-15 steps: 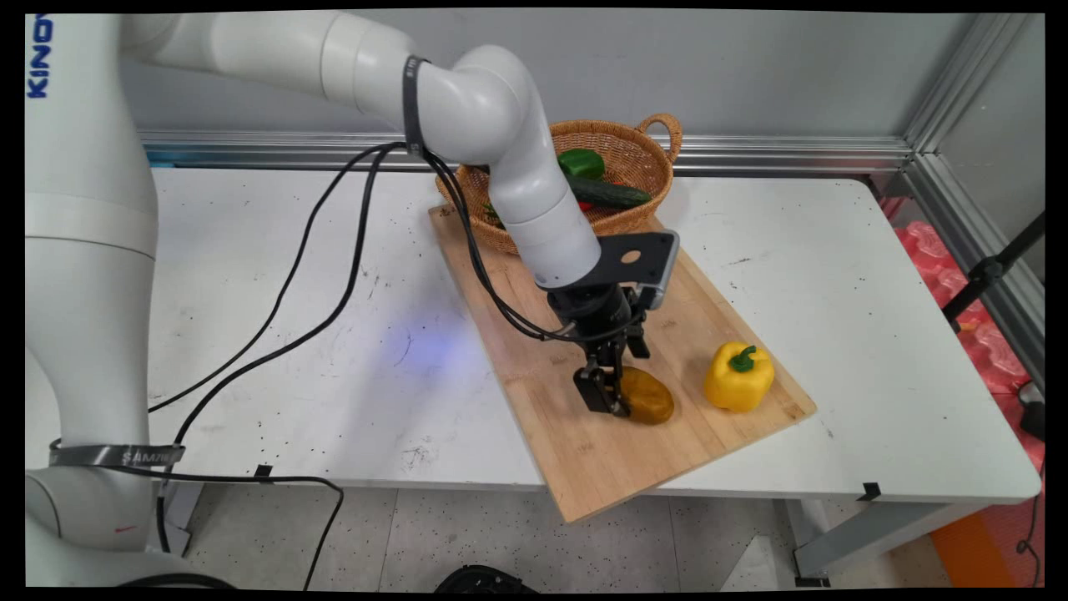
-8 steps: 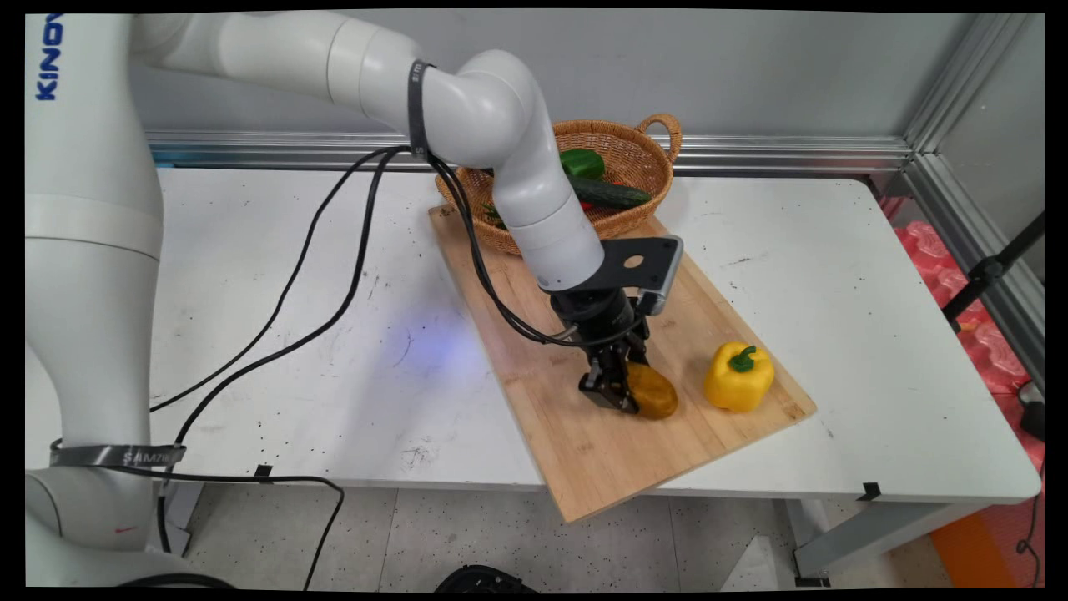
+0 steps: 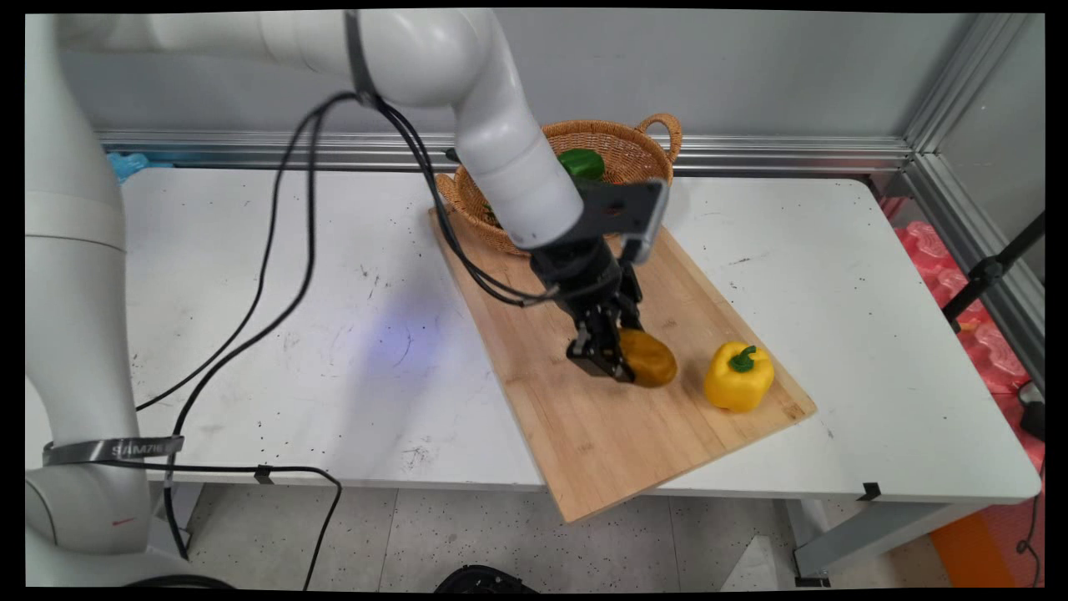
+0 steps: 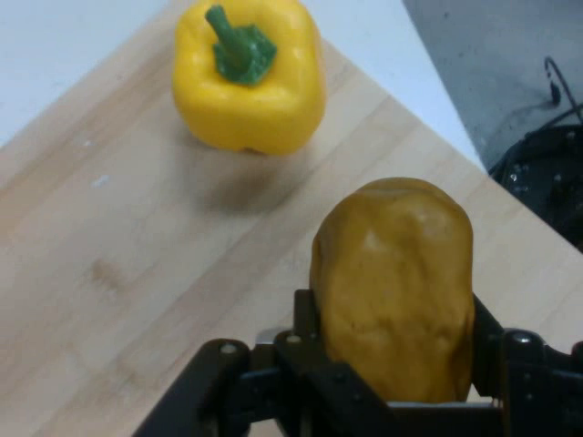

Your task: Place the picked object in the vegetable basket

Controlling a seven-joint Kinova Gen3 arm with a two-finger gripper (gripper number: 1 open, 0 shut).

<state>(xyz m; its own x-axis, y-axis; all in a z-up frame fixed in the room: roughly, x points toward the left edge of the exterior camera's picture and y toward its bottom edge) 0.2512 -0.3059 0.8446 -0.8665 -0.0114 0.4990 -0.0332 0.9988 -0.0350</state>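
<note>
Gripper point(image 3: 622, 355) is clamped on a brown potato point(image 4: 393, 287) held clear above the wooden cutting board point(image 3: 601, 434), with a yellow bell pepper point(image 3: 738, 377) near, beyond the potato.

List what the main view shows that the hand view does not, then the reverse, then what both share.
Only the main view shows the wicker basket at the board's far end with a green pepper in it, the white table, and the black cables.

Only the hand view shows the potato's lumpy face close up, seated between the fingers.

Both show the gripper shut on the potato, the yellow bell pepper standing apart from it, and the wooden cutting board.
</note>
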